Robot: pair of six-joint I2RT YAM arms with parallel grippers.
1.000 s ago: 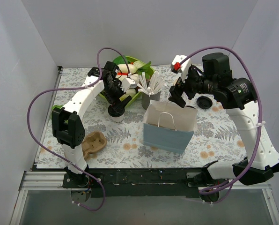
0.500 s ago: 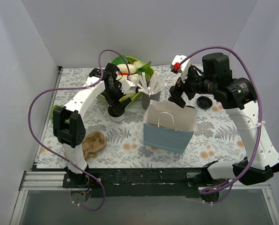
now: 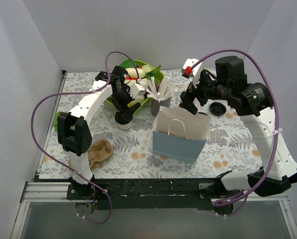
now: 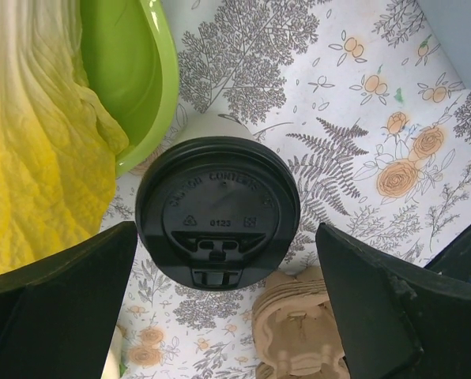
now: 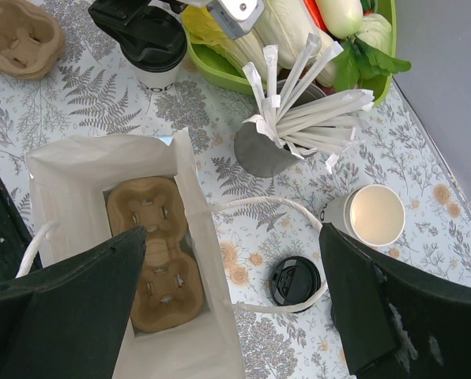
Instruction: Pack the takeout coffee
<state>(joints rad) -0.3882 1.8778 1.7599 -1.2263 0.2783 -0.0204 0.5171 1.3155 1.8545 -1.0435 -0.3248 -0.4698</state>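
Beneath the left gripper (image 4: 226,230): takeout coffee (image 4: 220,126), lidded, upright on the table (image 4: 362,118) just beside the green bowl (image 4: 133,71).
Fingers (image 4: 62,300) spread wide either side of the black lid (image 4: 216,197), touching nothing. The lid's raised lettering is mostly illegible, with "0123" near its centre. Right gripper (image 5: 231,231) also spread and empty, above the paper bag (image 5: 69,170), which contains a cardboard carrier (image 5: 152,245). Grey cup (image 5: 255,150) holds white straws (image 5: 299,87). A second cup (image 5: 376,215) stands open, with a loose lid (image 5: 295,280) near it.

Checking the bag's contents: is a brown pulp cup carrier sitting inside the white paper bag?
Yes, the brown pulp cup carrier lies on the floor of the white paper bag.
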